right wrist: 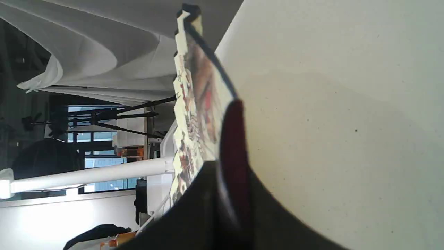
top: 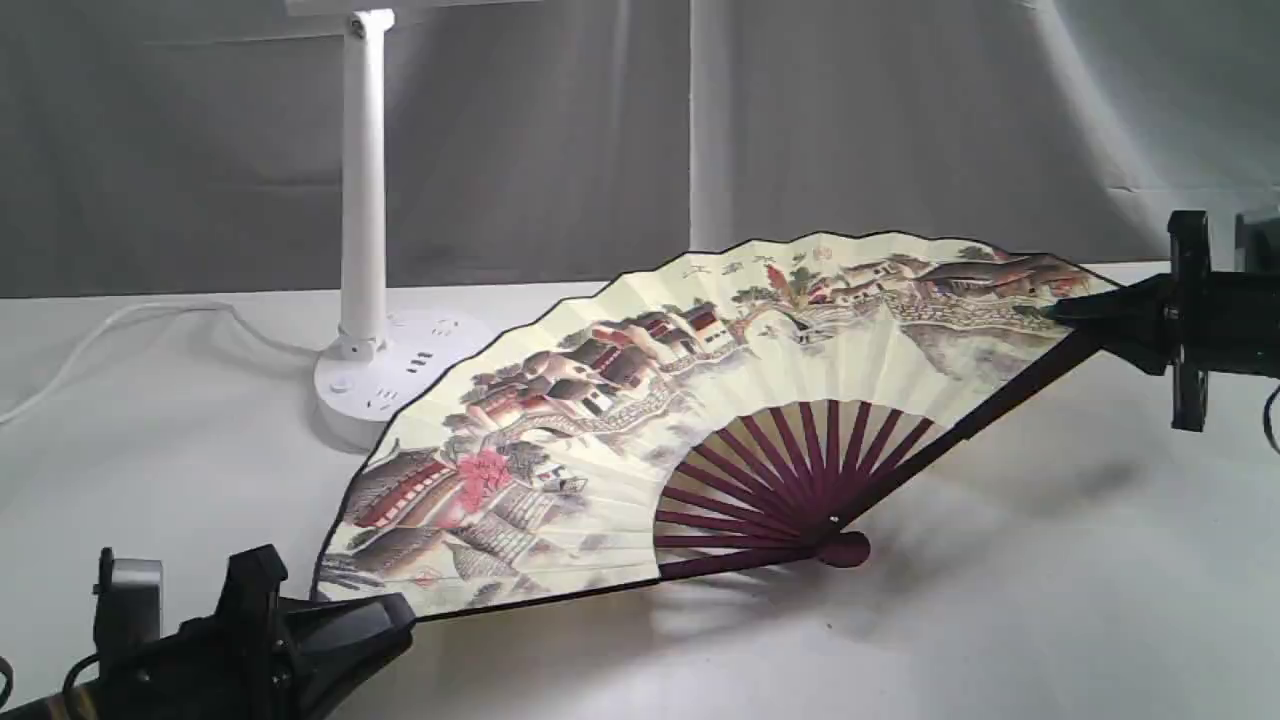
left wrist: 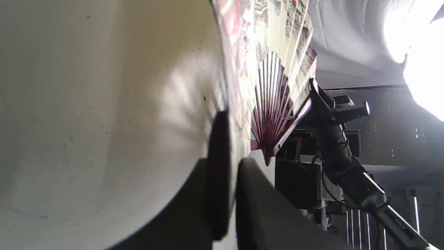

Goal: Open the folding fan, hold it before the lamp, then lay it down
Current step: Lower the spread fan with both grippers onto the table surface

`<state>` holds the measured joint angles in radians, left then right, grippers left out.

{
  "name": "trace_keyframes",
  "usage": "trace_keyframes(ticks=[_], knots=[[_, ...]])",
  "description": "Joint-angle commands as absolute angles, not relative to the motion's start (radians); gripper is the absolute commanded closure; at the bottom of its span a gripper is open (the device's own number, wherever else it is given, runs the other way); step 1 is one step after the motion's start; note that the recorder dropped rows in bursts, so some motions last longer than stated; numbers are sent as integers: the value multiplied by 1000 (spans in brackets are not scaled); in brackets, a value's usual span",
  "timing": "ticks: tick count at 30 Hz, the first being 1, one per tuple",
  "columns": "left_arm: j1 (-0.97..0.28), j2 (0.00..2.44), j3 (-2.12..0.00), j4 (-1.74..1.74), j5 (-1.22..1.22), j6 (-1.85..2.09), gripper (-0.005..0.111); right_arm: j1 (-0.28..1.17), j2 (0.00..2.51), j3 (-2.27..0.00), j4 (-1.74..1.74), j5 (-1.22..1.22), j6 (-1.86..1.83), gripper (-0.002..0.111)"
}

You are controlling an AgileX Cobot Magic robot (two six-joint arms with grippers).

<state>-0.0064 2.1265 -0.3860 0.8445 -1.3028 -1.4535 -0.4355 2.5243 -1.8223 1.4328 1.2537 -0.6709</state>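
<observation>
Left hand (top: pixel 403 612), right hand (top: pixel 1052 310): 2, both grasping folding fan (top: pixel 620 420) | fan count: 1, open | lamp (top: pixel 363 180): 1

Bright, even light — soft shadow beneath folding fan (top: pixel 640 420), wrist foregrounds blurred.

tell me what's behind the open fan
The lamp stands behind the left end of the folding fan; the leaf hides part of its round base. Its post and cord show, with a grey curtain beyond.

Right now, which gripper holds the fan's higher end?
The right gripper: it clamps the folding fan by its raised outer rib; the left gripper holds the other rib down low.
</observation>
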Motion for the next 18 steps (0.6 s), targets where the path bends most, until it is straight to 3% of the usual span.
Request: trace_keyframes(ticks=[1, 18], knots=[[6, 2171, -378, 734, -1221, -1371, 107, -465, 2540, -1832, 1473, 1187, -681, 108], [6, 2262, -378, 738, -1221, -1356, 107, -465, 2589, -1811, 1484, 1185, -706, 108]])
